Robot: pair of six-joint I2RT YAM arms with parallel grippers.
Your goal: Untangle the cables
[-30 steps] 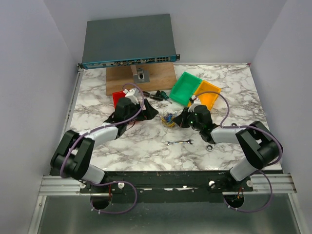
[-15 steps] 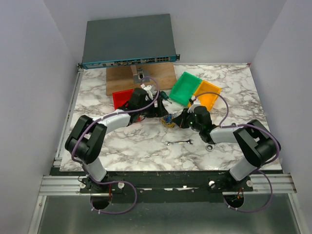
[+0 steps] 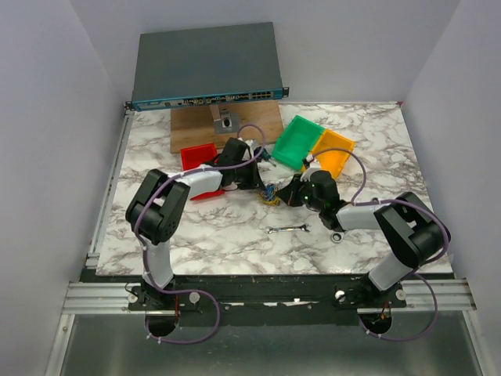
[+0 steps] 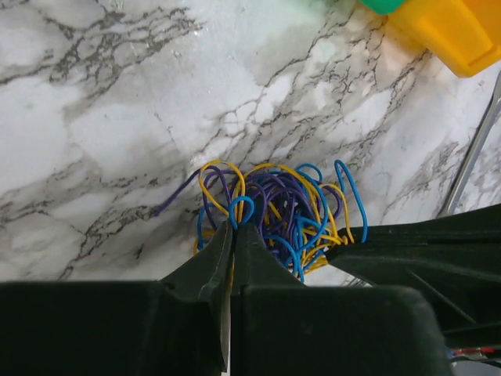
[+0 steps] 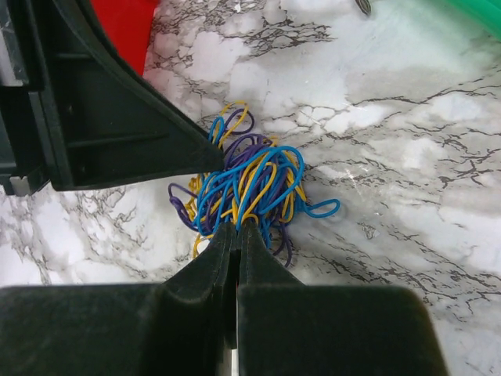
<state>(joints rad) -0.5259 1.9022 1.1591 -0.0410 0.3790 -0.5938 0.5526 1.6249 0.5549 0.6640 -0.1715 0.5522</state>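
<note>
On the marble table [image 3: 156, 227], in the top view, the left gripper [image 3: 259, 182] reaches in from beside the red tray [image 3: 197, 156]. Its jaws are pressed together at the near edge of the cables [image 3: 271, 193], with a blue loop rising right at the tips and a yellow strand showing in the slit between them. The cables form a rounded clump of blue, yellow and purple wire near the table's middle. The clump has no clear long axis and its loops stick out all round. From the other side the right gripper [image 3: 281, 195] meets the clump, jaws closed on blue and yellow strands. The green bin [image 3: 297, 142] sits behind it.
</note>
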